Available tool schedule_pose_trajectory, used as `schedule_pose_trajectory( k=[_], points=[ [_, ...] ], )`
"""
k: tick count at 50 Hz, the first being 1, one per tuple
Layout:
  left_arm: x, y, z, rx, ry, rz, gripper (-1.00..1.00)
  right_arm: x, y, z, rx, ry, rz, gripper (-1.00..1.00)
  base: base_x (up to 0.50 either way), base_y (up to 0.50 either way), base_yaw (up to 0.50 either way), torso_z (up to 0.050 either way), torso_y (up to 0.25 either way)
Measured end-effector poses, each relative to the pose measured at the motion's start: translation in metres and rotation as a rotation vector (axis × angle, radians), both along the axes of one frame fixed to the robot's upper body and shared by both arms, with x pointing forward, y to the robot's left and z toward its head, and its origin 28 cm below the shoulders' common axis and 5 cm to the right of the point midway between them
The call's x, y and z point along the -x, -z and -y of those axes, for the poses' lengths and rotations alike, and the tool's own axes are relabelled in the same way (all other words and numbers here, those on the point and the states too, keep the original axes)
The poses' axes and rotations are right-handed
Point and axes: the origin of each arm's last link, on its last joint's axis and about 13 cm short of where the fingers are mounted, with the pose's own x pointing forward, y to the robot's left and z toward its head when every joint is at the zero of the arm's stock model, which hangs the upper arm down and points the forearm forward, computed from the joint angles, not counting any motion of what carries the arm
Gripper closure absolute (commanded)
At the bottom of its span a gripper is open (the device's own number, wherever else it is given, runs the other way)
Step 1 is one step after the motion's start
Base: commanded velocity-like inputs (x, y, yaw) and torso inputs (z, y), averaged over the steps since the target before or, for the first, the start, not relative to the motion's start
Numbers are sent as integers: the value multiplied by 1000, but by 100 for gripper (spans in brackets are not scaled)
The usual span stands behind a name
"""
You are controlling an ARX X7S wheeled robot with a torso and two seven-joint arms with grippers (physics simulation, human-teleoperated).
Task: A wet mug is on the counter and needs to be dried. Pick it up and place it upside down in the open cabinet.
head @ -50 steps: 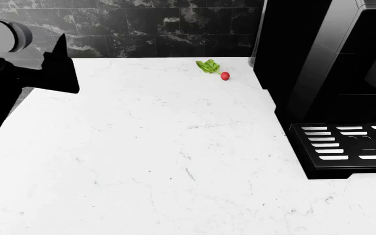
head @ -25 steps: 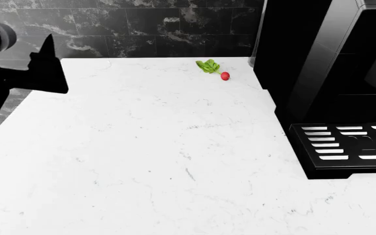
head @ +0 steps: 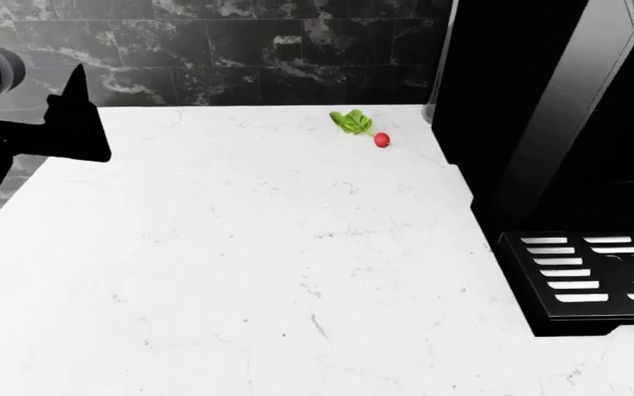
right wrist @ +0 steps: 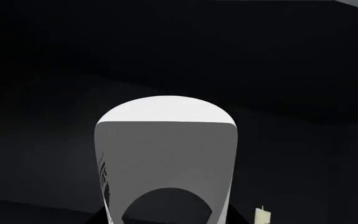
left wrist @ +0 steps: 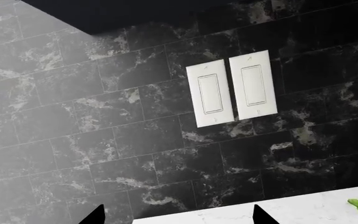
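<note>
The white mug [right wrist: 166,154] fills the middle of the right wrist view, with dark print along one side and a flat white end facing away. It hangs in a dark space, and my right gripper [right wrist: 166,220] is shut on its near end; the black fingers hardly show against the dark. Neither mug nor right gripper shows in the head view. My left gripper [left wrist: 177,215] is open with nothing between its tips, raised over the counter's [head: 240,272] far left corner, facing the black tiled wall. A dark upper cabinet edge can be made out along the top of the left wrist view.
A black coffee machine [head: 560,124] with a slotted drip tray [head: 593,276] stands on the right of the counter. A red radish with green leaves [head: 381,140] lies near the back wall. Two white wall switches [left wrist: 232,88] sit on the tiles. A small cream object [right wrist: 262,215] shows beside the mug.
My left arm has drawn back to the left and stayed raised. The head view has shifted, so the counter and coffee machine sit lower in the frame.
</note>
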Motion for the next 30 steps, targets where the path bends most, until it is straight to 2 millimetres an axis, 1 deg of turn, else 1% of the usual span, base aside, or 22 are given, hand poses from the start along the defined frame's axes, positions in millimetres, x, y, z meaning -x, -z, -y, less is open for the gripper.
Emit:
schedule_pose_trajectory(
  k=[6,22,23,30],
  points=[
    [1,0,-1,1,-3,0,-100,1,-1,0,2,-10,4,100,333,-6,0,0,0],
    [2,2,-2,3,-12,2,-100,2,0,0,-8,-18,-9,100,0,0,0,0,1],
    [2,2,-2,4,-13,2,-100,2,0,0,-11,-18,-10,-100,0,0,0,0,0],
    [4,2,-3,5,-17,6,-100,4,-1,0,-23,-7,-16,-100,0,0,0,0,0]
  ],
)
